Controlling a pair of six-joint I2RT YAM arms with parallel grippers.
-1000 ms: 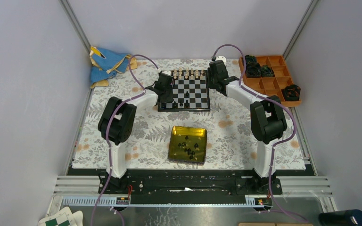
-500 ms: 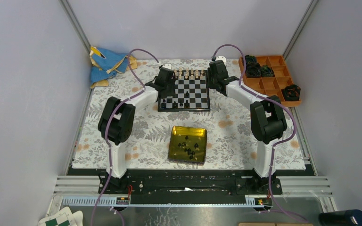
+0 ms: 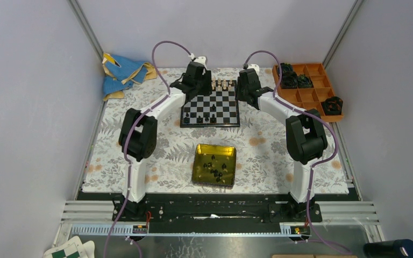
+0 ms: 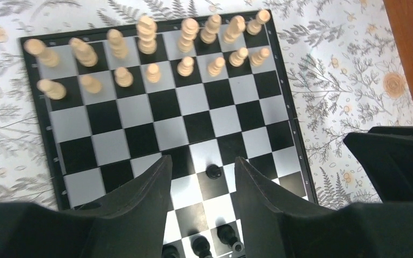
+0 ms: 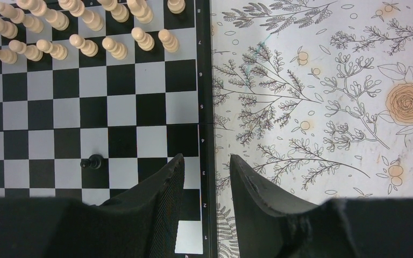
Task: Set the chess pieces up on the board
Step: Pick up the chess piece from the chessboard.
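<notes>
Now, with left gripper [image 4: 201, 161] and right gripper [image 5: 207, 159] parted and empty above the board [image 4: 164, 105], go to the tin [image 3: 200, 161] for the loose chess pieces [image 3: 215, 171], pinching each one upright.

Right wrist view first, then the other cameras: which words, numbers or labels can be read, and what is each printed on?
"8", "7", "6", "5", "4", "3", "2", "1": row numbers running top to bottom down the frame of the chessboard, right wrist view.
Left wrist view: small marks along the chessboard frame, too blurred to read.
Top view: nothing readable.
</notes>
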